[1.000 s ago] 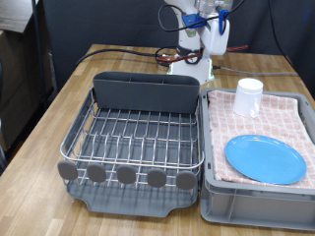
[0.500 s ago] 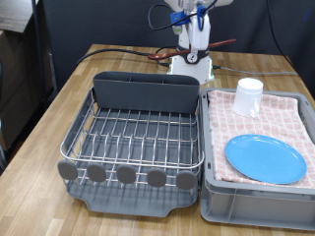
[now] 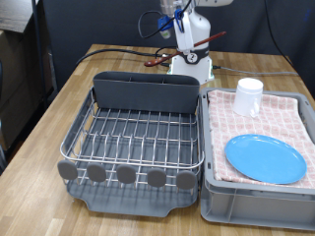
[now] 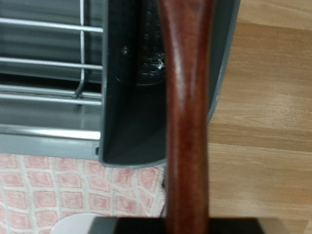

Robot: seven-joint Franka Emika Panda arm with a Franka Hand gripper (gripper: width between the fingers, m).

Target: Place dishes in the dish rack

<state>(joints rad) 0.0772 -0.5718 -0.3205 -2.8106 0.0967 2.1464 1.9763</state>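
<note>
My gripper is high at the exterior view's top, behind the dish rack, shut on the brown wooden spoon, which lies roughly level and slightly tilted. In the wrist view the spoon handle runs from top to bottom of the picture, with the rack's dark grey caddy open below it. The caddy stands at the rack's far edge. The light-blue plate and the white mug sit on the pink checked cloth at the exterior view's right.
The cloth lines a grey crate right beside the rack. Round grey discs line the rack's near edge. The robot base and cables lie behind the caddy. All stands on a wooden table.
My gripper has moved towards the exterior view's left with the spoon, from above the robot base to a spot behind the caddy. Plate and mug have not moved.
</note>
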